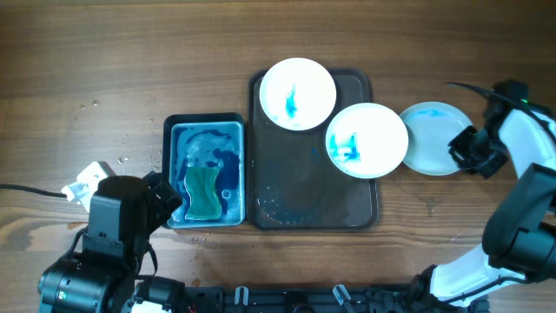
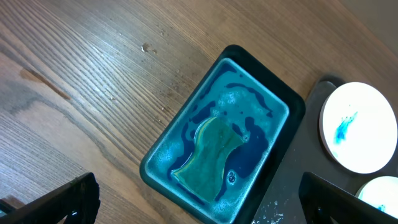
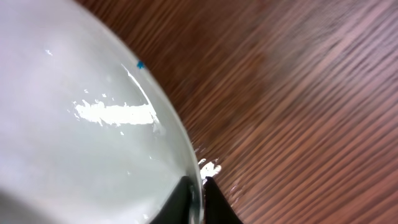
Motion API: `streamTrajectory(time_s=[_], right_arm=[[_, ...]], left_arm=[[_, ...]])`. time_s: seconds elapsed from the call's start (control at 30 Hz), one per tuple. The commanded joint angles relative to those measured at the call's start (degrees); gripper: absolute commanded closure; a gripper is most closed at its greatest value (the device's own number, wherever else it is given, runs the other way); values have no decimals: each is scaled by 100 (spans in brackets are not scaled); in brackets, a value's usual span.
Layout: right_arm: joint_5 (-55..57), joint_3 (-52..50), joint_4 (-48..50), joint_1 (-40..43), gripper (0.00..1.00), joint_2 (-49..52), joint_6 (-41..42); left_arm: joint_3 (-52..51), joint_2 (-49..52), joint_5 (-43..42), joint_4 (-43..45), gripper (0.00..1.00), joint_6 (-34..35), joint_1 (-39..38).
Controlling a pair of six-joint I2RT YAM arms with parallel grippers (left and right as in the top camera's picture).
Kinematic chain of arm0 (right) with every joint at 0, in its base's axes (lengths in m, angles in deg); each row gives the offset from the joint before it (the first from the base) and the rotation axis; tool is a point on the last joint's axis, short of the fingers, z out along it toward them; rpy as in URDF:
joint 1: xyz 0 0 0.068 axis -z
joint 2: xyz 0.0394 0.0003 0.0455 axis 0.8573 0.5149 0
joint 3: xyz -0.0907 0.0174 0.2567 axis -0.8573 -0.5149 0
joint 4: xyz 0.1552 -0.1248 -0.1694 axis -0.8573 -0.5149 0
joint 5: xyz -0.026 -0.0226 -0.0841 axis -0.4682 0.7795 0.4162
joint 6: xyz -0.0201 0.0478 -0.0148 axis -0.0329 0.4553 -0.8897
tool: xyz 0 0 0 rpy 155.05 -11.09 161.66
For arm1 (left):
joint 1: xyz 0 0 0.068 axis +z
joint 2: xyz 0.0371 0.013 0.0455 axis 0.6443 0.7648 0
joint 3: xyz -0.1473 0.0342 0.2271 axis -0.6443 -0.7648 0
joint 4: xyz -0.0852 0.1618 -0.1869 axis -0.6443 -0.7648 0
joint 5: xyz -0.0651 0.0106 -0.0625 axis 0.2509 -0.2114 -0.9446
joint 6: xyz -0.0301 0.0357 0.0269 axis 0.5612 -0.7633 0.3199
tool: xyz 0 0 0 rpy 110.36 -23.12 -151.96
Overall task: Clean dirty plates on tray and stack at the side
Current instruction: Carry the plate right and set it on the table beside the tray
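L arm (image 1: 111, 228) blk; R arm (image 1: 528, 132) white, R gripper (image 1: 455, 149) blk.

Two blue-stained plates (image 1: 298, 94) on tray (image 1: 304, 191); third plate (image 1: 430, 139) beside.

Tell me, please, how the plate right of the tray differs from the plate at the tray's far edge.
The side plate lies on the table, almost clean and faintly bluish; the far plate sits on the tray, white with a blue smear. Both are round and alike in size.
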Motion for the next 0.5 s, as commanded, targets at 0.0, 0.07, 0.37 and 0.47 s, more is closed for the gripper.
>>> streamTrajectory(time_s=[0.0, 0.07, 0.37, 0.47], right_arm=[[413, -39, -90, -337, 76, -262, -101], [343, -39, -105, -498, 71, -542, -96], [-1266, -57, 315, -1379, 20, -1419, -1272], [-1075, -205, 444, -1543, 21, -1335, -1294]], left_arm=[[57, -26, 111, 20, 0, 74, 22], [57, -26, 111, 20, 0, 74, 22], [57, -26, 111, 20, 0, 74, 22], [57, -26, 111, 20, 0, 74, 22]])
